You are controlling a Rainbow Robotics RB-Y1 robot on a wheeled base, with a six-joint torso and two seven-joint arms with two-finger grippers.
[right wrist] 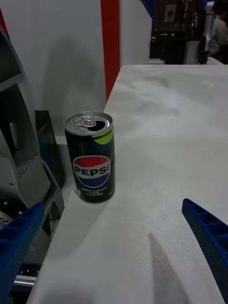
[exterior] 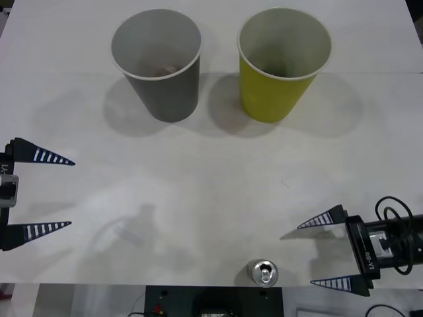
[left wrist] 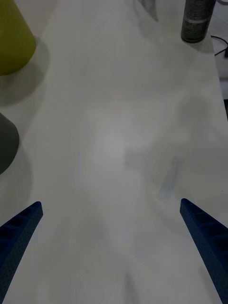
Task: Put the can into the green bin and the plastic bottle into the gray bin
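White table (exterior: 211, 191) — upright can (exterior: 262, 272) beside spread right gripper (exterior: 322, 254)

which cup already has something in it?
The gray cup, on the robot's left of the pair. A pale object lies at its bottom; what it is can't be told. The yellow-green cup beside it shows only a bare dark bottom.

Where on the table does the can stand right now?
In the front view the can stands upright at the table's near edge, right of centre, just left of the open right gripper and far from both bins.
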